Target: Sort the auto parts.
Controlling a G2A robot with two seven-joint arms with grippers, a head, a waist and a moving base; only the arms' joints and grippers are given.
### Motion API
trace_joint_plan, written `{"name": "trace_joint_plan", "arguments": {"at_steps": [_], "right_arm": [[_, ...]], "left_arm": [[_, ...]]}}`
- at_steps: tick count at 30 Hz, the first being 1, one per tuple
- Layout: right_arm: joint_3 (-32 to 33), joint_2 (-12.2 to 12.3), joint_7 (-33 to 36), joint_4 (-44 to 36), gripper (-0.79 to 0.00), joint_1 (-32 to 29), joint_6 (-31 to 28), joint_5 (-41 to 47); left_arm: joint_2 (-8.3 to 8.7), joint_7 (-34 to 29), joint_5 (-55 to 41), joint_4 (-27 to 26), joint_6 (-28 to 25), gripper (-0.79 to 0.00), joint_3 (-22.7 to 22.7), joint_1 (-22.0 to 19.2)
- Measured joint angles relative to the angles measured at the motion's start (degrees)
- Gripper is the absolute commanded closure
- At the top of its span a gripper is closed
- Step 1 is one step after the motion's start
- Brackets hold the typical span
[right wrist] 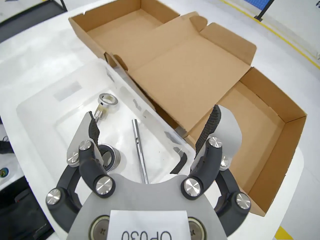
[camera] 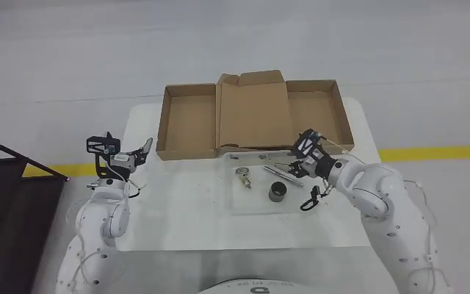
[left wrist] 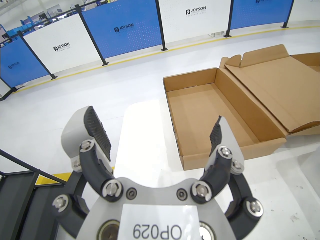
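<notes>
Table (camera: pixel 183 220), cardboard box (camera: pixel 253 110) along far edge, clear tray (right wrist: pixel 45 93) just beside.

White floor (left wrist: pixel 75 88), yellow floor line (camera: pixel 426 153), blue and white partition panels (left wrist: pixel 195 11), black posts (left wrist: pixel 159 18)

The left arm (camera: pixel 103 220) and right arm (camera: pixel 382 195) are smooth white shells, with thin black cables (camera: pixel 307 202) looping by the wrists. The left tool (left wrist: pixel 154 113) and right tool (right wrist: pixel 153 111) match: a grey metal plate (left wrist: pixel 155 192) bears a white printed label (left wrist: pixel 156 222). Beyond the label, black curved links (left wrist: pixel 92 162) pinned by silver screws (left wrist: pixel 112 187) carry pale fingers (left wrist: pixel 72 132) faced with black ribbed pads (left wrist: pixel 96 131).
</notes>
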Motion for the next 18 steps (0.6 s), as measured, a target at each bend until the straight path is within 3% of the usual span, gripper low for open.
{"name": "trace_joint_plan", "arguments": {"at_steps": [4, 5, 6, 13, 18], "right_arm": [[-2.5, 0.11, 3.05, -0.23, -0.493, -0.44, 0.22, -2.32], [-2.87, 0.15, 3.45, -0.26, -0.511, -0.56, 0.24, -2.78], [-3.25, 0.2, 3.83, -0.27, -0.582, -0.75, 0.25, -3.32], [-3.48, 0.77, 4.35, -0.02, -0.717, -1.98, -2.82, -4.27], [-2.42, 1.39, 4.26, 0.21, -0.73, -3.17, -6.66, -4.54]], "left_arm": [[0.0, 0.0, 0.0, 0.0, 0.0, -0.785, 0.0, 0.0], [0.0, 0.0, 0.0, 0.0, 0.0, -0.785, 0.0, 0.0], [0.0, 0.0, 0.0, 0.0, 0.0, -0.785, 0.0, 0.0], [0.0, 0.0, 0.0, 0.0, 0.0, -0.785, 0.0, 0.0], [0.0, 0.0, 0.0, 0.0, 0.0, -0.785, 0.0, 0.0]]}}
